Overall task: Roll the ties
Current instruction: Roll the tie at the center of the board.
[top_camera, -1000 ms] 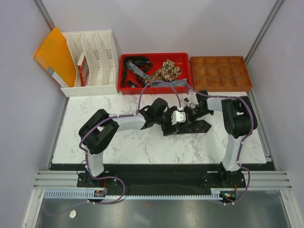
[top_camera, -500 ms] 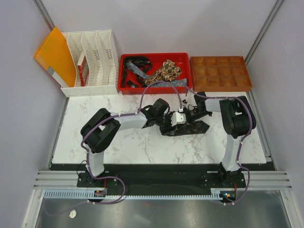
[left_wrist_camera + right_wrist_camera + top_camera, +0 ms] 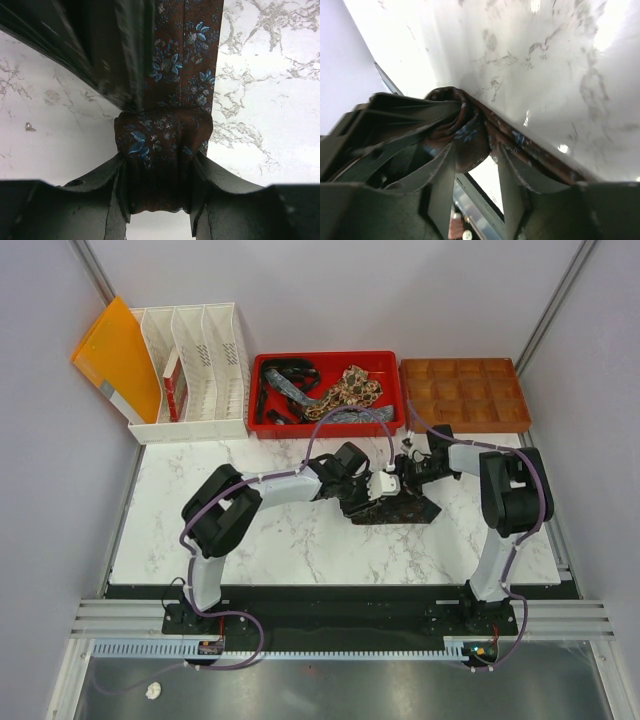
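- The left gripper [image 3: 159, 167] has its jaws half closed, clamping both sides of the rolled end of a dark brown fabric necktie with blue flowers [image 3: 185, 65].
- The right gripper [image 3: 476, 155] has its jaws apart around a curl of the same necktie. Whether they pinch it, I cannot tell.
- The necktie lies mid white marble table [image 3: 250, 540].
- Beyond, a red plastic tray [image 3: 396, 365] holds tangled patterned ties [image 3: 352, 390].

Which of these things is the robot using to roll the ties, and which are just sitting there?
For the job:
- brown flowered tie, on the marble table
- spare ties, in the red bin
- left end effector
- right end effector

Just lying about:
- white file rack
- orange folder
- brown compartment tray
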Robot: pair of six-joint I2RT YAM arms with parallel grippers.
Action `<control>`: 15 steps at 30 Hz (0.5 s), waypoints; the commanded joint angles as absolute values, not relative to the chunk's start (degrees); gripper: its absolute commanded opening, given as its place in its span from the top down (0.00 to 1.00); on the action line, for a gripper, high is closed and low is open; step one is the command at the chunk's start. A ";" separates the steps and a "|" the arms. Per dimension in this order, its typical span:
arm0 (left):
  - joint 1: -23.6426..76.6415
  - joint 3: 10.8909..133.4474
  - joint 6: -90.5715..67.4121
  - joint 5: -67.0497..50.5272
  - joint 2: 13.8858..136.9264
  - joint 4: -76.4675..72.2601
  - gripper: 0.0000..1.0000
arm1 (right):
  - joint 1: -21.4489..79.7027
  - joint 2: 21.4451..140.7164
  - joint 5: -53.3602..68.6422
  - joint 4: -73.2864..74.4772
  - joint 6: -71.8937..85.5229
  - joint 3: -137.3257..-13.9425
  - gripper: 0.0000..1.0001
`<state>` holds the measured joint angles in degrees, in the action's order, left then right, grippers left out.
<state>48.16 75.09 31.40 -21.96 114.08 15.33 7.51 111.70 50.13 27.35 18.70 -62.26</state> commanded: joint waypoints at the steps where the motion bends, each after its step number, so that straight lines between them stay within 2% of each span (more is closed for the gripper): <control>1: 48.60 75.23 30.41 -18.02 117.42 22.06 0.66 | 5.89 105.92 52.64 26.10 19.51 -61.70 0.50; 13: 48.52 77.08 30.67 -18.54 118.74 22.85 0.62 | 9.58 104.85 53.70 19.69 23.38 -57.22 0.51; 15: 48.60 77.17 30.50 -18.54 118.74 22.85 0.62 | 9.93 105.20 53.00 19.69 22.85 -57.13 0.55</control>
<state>48.42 77.54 31.35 -21.08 115.42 18.09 8.93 106.50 52.88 22.28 22.68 -57.49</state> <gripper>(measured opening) 0.469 0.487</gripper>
